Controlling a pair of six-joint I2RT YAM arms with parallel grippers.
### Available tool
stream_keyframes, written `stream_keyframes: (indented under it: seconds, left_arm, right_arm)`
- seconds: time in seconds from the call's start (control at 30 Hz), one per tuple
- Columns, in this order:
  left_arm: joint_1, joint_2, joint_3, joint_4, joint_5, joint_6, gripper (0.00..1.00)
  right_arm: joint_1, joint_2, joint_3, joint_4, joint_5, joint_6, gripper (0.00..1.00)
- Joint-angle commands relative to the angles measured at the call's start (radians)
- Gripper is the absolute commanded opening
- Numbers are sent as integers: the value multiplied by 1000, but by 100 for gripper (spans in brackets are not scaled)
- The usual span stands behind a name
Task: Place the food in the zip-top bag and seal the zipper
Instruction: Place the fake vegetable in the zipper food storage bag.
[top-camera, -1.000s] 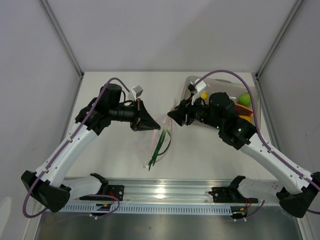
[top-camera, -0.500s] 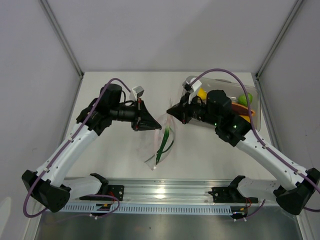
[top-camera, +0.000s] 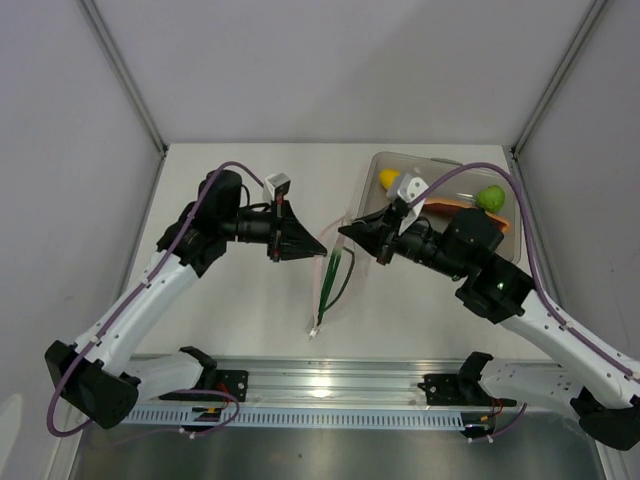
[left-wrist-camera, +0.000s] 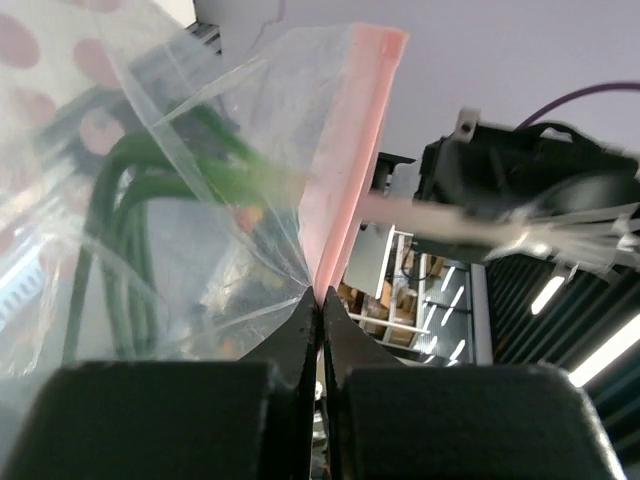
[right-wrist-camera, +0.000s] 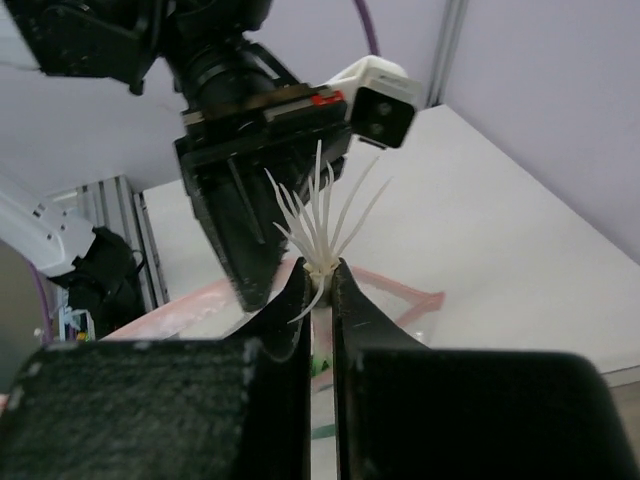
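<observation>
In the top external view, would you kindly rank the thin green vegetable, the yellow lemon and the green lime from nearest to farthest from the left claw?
1. thin green vegetable, in the zip-top bag right beside the left claw.
2. yellow lemon, at the tray's left end, farther back.
3. green lime, at the tray's right end.

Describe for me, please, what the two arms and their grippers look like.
The left arm and the right arm both have white tubular links joined by black joint housings. A purple cable loops along each one, and each wrist carries a small white-grey camera block. The left gripper and right gripper are black, with two flat fingers tapering to narrow tips.
</observation>
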Motion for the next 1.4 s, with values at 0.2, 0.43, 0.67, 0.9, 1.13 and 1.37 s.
stream_keyframes:
  seconds: [0.2,0.43,0.67,0.9,1.13,1.37]
  left_arm:
    - [6,-27,-30,146,15,-136,1]
    - [6,-25,-52,167,18,-136,1]
    - [6,-31,-82,183,23,-131,1]
    - [8,-27,-82,201,29,-131,1]
    - [17,-56,-38,36,-66,4,1]
    - [20,-97,39,-144,-201,140,1]
  right_arm:
    - [145,86,69,-181,191,-21,64]
    - [163,40,100,-284,314,122,78]
    - [139,16,181,-433,421,235,85]
    - [42,29,215,-568,365,376,84]
    - [-174,48,207,-640,322,511,83]
    - [-491,92,177,-628,132,593,83]
